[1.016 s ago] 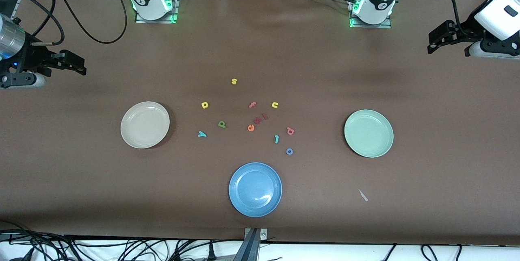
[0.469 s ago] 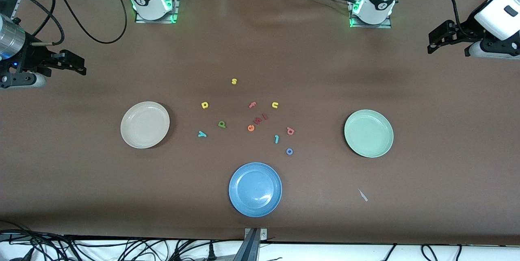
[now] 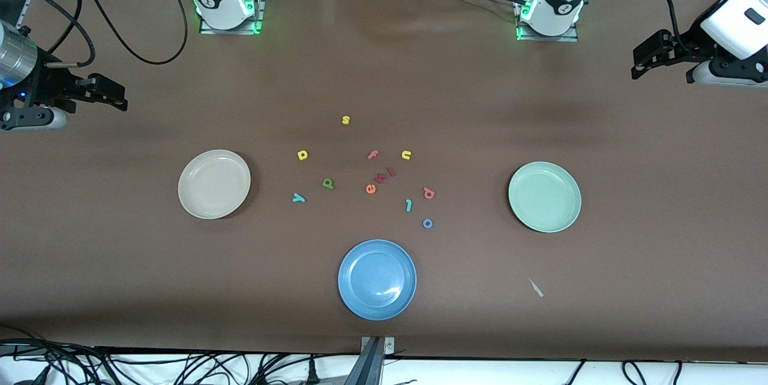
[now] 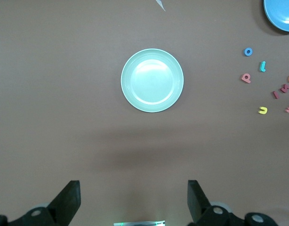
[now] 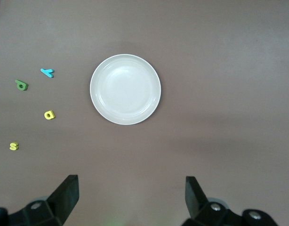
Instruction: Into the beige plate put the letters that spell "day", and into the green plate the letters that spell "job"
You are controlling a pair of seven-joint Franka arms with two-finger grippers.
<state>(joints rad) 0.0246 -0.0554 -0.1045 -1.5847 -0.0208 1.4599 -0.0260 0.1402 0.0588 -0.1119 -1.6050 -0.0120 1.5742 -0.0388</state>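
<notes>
Nothing has budged since a second ago, neither arm nor any letter. Brown matte tabletop (image 3: pixel 120 265) with a slight ripple near the robot bases, cables hanging off the camera-side edge and a metal bracket (image 3: pixel 377 349) at that edge's middle. Beige plate (image 3: pixel 214 183) sits toward the right arm's end, green plate (image 3: pixel 545 196) toward the left arm's end, blue plate (image 3: pixel 377 279) between them and nearer the camera, all three empty. Letters are scattered on the table between the plates: the "day" set is closer to the beige plate, yellow rounded letter (image 3: pixel 302 155), green rounded letter (image 3: pixel 327 183) and teal "y" (image 3: pixel 298 197), whose tail points away from the beige plate so its long axis runs along the table's length. "Job" set is closer to the green plate: pinkish-red "b" (image 3: pixel 428 193), teal "j" (image 3: pixel 408 205) lying with its long axis roughly toward the camera, and blue "o" (image 3: pixel 427 223) nearest the camera. Extras (not in either word) are a yellow "s" (image 3: pixel 345 120), pink "f" (image 3: pixel 373 155), yellow "u" (image 3: pixel 406 155), orange "e" (image 3: pixel 371 189), red "k" and another small red letter. Both arms are parked, grippers pointing straight down at the table ends: left gripper (image 4: pixel 133 200) over bare table by the green plate, right gripper (image 5: pixel 132 197) by the beige plate, both with fingers spread wide and holding nothing.
</notes>
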